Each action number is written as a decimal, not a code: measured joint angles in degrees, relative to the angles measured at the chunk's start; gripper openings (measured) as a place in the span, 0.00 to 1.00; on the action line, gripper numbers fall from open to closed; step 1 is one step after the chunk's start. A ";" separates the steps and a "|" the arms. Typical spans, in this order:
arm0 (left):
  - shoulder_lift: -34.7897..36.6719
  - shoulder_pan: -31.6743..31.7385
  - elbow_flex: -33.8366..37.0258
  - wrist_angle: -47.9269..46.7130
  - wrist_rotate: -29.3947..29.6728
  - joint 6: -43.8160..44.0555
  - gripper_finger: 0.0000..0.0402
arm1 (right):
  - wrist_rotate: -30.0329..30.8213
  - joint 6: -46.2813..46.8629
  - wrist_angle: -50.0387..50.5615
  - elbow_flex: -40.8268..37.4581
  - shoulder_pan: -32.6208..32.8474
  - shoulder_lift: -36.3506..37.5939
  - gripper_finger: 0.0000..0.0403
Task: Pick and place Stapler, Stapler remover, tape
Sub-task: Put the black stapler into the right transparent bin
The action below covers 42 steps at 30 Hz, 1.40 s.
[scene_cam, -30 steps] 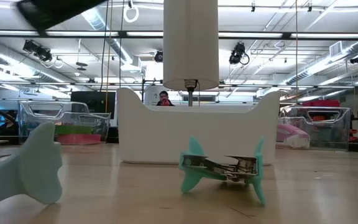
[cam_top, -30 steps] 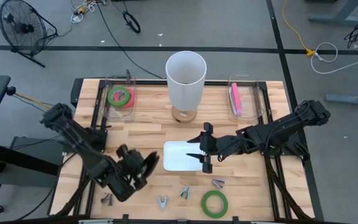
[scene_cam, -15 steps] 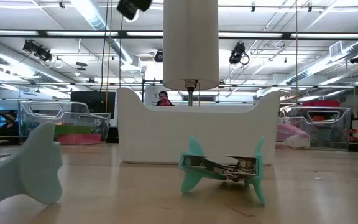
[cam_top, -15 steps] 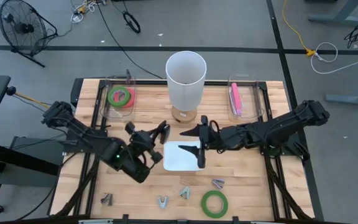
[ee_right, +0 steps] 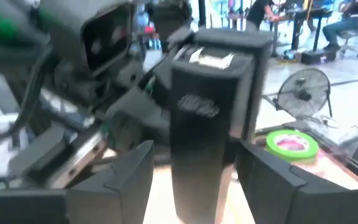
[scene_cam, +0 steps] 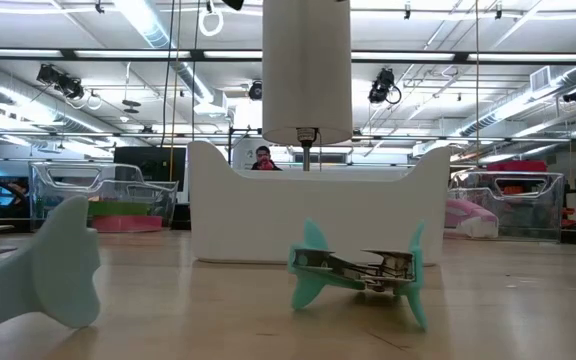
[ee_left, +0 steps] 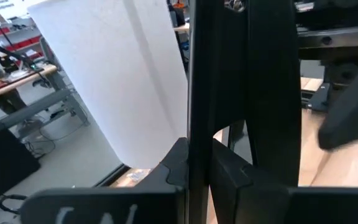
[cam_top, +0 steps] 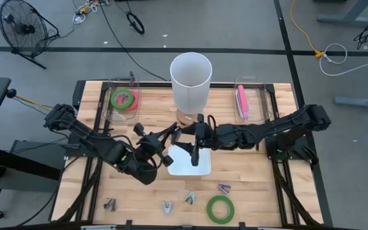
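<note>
A black stapler (ee_right: 207, 124) stands upright in my left gripper (cam_top: 171, 145), which is shut on it above the left edge of the white tray (cam_top: 200, 167). The stapler fills the left wrist view (ee_left: 247, 93). My right gripper (cam_top: 197, 142) is open, with one finger on each side of the stapler (cam_top: 189, 145), apart from it. A green tape roll (cam_top: 220, 207) and several staple removers (cam_top: 190, 197) lie on the table near the front edge. My left gripper pinches the stapler near its lower end (ee_left: 197, 158) between its two fingers. It comes from the table's left side. The stapler stands upright out of the fingers, lifted clear of the tray and the table.
A tall white cylinder (cam_top: 191, 80) stands at the far middle. A clear bin with green tape (cam_top: 124, 99) is far left. A clear bin with a pink stapler (cam_top: 241, 102) is far right. A teal staple remover (scene_cam: 358, 270) lies in front of the tray (scene_cam: 308, 215).
My left gripper has risen from the near left of the table and gone right and toward the far edge, carrying the stapler over the tray's left edge. My right gripper has moved toward the table's left, bringing its open fingers around the stapler.
</note>
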State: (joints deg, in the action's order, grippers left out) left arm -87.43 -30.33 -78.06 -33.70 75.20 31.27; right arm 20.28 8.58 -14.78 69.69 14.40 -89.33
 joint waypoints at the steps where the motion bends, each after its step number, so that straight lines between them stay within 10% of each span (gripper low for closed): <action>1: -0.01 -0.04 0.00 0.09 0.06 -0.04 0.09 | 0.09 -0.05 -1.15 0.00 -0.15 -0.28 0.55; 8: -0.77 0.35 0.09 0.34 0.66 0.02 0.09 | 3.25 -0.86 -2.42 0.00 -0.94 -0.45 0.53; 14: -1.21 1.02 0.13 0.47 0.18 0.28 0.09 | 5.04 -1.06 -0.10 0.00 -1.02 -0.36 0.27; 42: -1.32 0.31 -0.04 1.61 -2.32 -5.54 0.14 | 7.07 -1.72 10.27 0.15 0.12 3.13 0.26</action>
State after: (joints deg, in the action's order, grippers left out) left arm -88.75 -30.02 -78.10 -32.09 72.87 25.73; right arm 27.36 6.86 -4.50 69.84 14.52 -86.19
